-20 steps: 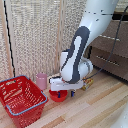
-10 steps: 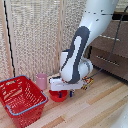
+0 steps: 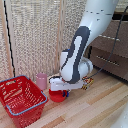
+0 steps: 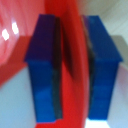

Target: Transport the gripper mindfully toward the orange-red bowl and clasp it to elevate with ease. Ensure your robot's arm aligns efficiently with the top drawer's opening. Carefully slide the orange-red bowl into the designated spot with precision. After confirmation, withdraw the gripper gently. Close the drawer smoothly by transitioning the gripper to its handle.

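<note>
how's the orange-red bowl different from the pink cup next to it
The orange-red bowl is low and wide; the pink cup is taller and narrower. The bowl's rim sits between the fingers of the gripper; the cup stands free, untouched. The bowl is saturated orange-red, the cup pale pink. Both rest on the wooden floor.

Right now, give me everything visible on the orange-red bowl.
The orange-red bowl is small, round, shallow and glossy, plastic by the look. It sits on the light wooden floor, largely hidden under the end effector. It lies between the red basket and the dark drawers, near the pink cup. In the wrist view its rim runs between the two blue fingers, which straddle it closely.
</note>
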Controlling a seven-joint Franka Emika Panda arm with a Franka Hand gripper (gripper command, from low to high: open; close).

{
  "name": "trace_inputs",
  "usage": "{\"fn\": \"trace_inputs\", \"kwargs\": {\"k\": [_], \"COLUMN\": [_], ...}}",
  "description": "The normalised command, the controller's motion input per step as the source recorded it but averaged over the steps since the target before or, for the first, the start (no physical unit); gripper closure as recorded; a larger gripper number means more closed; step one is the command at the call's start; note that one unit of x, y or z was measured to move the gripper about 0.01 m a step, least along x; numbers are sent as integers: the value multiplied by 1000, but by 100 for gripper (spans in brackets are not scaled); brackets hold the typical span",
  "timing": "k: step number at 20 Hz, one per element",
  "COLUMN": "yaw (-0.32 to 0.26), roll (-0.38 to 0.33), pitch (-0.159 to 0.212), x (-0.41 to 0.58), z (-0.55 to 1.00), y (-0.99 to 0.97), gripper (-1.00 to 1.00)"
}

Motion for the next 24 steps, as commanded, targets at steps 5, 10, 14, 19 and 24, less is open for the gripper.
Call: {"fn": "trace_inputs", "kwargs": {"k": [5, 10, 14, 19, 24], "yaw": [0, 0, 0, 0, 0], "roll": [0, 0, 0, 0, 0], "pitch": [90, 67, 66, 50, 53], "x": [82, 263, 392, 401, 431], "z": [652, 730, 788, 811, 819], "y": [-34, -70, -157, -196, -199], "gripper": [100, 100, 100, 100, 100]}}
